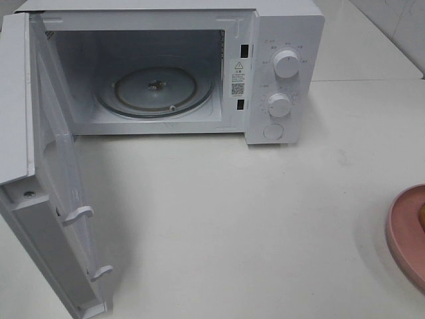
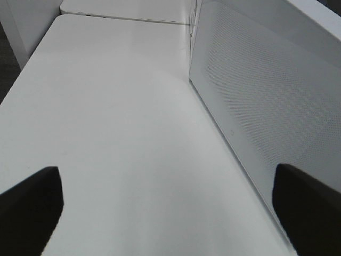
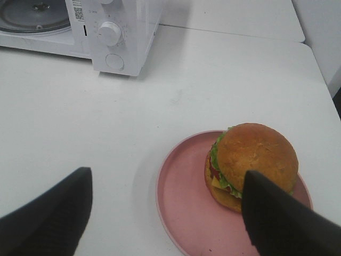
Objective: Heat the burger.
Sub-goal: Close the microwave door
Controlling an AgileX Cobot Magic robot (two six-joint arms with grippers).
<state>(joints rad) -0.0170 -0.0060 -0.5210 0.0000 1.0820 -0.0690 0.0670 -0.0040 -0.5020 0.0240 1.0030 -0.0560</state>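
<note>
Exterior high view shows the microwave (image 1: 166, 66) at 12 o'clock on the white bench (image 1: 232, 219), its door (image 1: 46, 179) swung fully out toward 8 o'clock, so the cavity and the bare glass turntable (image 1: 156, 91) stand exposed and ready to receive food. At the 3 o'clock edge only a sliver of the pink plate (image 1: 406, 236) shows.

From the right wrist view, the burger (image 3: 250, 165) sits on that pink plate (image 3: 184, 208), off-centre toward the upper rim in the picture, well apart from the oven. The right gripper (image 3: 165, 213) hangs above with its jaws released and spread, one finger over bare bench, the other overlapping the bun's edge in the picture; it grasps nothing. That stance looks like a line-up for taking the plate or burger, which has yet to be lifted.

The left gripper (image 2: 168, 205) is also released, jaws wide, empty, hovering just beside the open door (image 2: 266, 90), probably kept clear so the path into the cavity stays free.
</note>
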